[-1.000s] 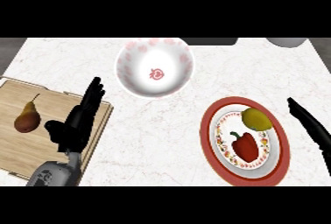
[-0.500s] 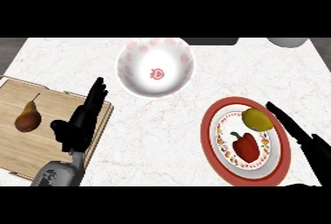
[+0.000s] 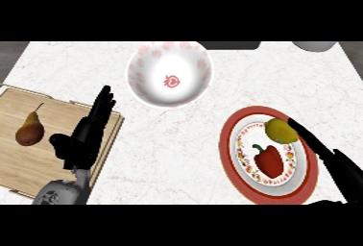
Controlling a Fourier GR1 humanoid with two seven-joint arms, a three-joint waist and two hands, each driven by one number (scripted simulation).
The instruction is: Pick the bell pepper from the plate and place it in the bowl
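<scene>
Grey forearm metal shows at the lower left, and from it the left hand (image 3: pixel 83 137) rises with straight fingers pointing up and away, resting open over the right edge of the wooden cutting board (image 3: pixel 28 158). It holds nothing. At the lower right, the right hand (image 3: pixel 327 156) comes in over the right side of the red-rimmed plate (image 3: pixel 237 168), its fingers stretched out straight and apart from the thumb, fingertips pointing toward the upper left. They close round nothing.

On the plate's white, patterned centre lies the red bell pepper (image 3: pixel 269 161), green stem toward the top, just left of the right hand's fingers and not gripped by them. A yellow lemon (image 3: pixel 281 130) sits beyond the pepper on the same plate, near the far rim, with the right hand's fingertips just beside it.

On the cutting board, left of the left hand, a brown pear (image 3: pixel 30 130) lies with its stem pointing away.

Farther back on the marble counter (image 3: pixel 177 158) stands the white bowl (image 3: pixel 170 74) with pink markings and a red motif at its bottom, well apart from the plate.
</scene>
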